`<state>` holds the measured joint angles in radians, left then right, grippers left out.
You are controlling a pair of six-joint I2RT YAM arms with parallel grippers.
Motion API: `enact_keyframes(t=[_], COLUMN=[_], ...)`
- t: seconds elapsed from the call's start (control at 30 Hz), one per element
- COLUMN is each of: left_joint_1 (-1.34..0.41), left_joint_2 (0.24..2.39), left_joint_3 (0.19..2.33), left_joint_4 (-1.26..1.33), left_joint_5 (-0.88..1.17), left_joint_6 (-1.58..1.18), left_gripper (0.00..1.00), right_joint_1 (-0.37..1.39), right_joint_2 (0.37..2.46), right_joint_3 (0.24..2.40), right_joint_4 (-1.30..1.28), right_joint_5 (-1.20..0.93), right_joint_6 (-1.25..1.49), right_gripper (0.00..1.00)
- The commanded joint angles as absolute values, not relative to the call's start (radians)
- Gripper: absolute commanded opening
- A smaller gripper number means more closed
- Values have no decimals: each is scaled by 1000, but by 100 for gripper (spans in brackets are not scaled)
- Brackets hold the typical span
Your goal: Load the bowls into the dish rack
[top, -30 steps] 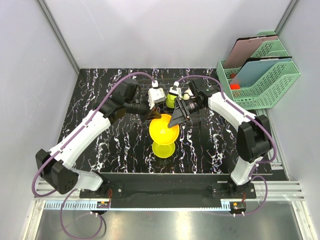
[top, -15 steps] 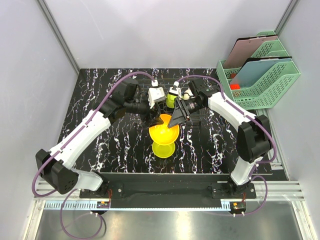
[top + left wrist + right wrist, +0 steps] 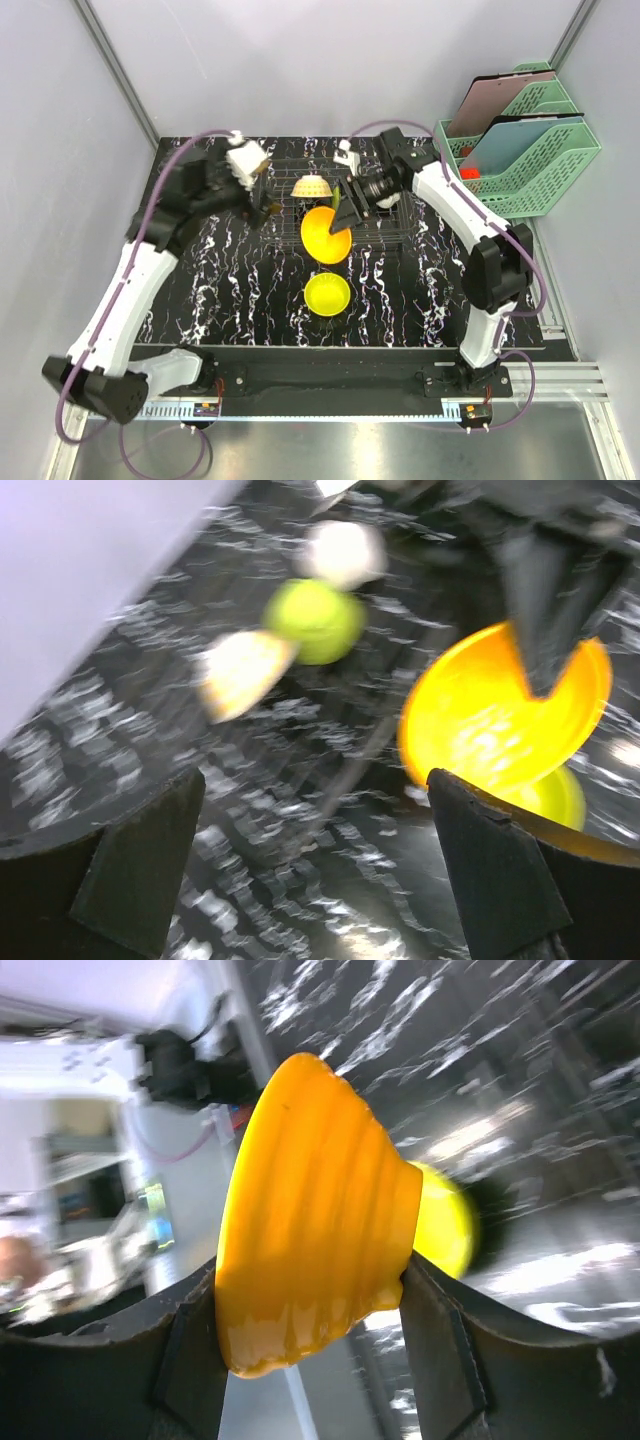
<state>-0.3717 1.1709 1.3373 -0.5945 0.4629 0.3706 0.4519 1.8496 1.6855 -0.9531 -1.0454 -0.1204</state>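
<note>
My right gripper (image 3: 341, 206) is shut on the orange bowl (image 3: 325, 233), gripping it with one finger inside and the other outside on its base (image 3: 320, 1210) and holding it tilted on edge over the front of the wire dish rack (image 3: 385, 232). My left gripper (image 3: 265, 206) stands open and empty (image 3: 320, 880) to the left of the rack. A cream bowl with an orange rim (image 3: 311, 186) stands on its edge in the rack. Blurred in the left wrist view are a lime green bowl (image 3: 315, 620) and a white bowl (image 3: 345, 552) behind it. A yellow bowl (image 3: 327, 293) sits on the table in front of the rack.
Green mesh file trays (image 3: 530, 150) holding folders stand at the back right, off the black marbled mat (image 3: 200, 290). Grey walls close in the left, back and right sides. Both arm bases sit at the near edge.
The left gripper has opened, let go of the orange bowl and pulled back to the left. The right gripper keeps the bowl and has shifted slightly toward the rack.
</note>
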Motion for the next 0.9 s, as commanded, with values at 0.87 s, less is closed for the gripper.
enact_keyframes(t=[0.87], left_joint_1=[-109], left_joint_2=[1037], left_joint_3=[965], left_joint_4=[-591], left_joint_5=[522], left_joint_6=[367], left_gripper=[99], right_joint_1=[690], right_joint_2=[2218], right_joint_3=[2312], right_joint_4=[-1029], right_joint_5=[24], right_joint_6=[-699], right_gripper=[0])
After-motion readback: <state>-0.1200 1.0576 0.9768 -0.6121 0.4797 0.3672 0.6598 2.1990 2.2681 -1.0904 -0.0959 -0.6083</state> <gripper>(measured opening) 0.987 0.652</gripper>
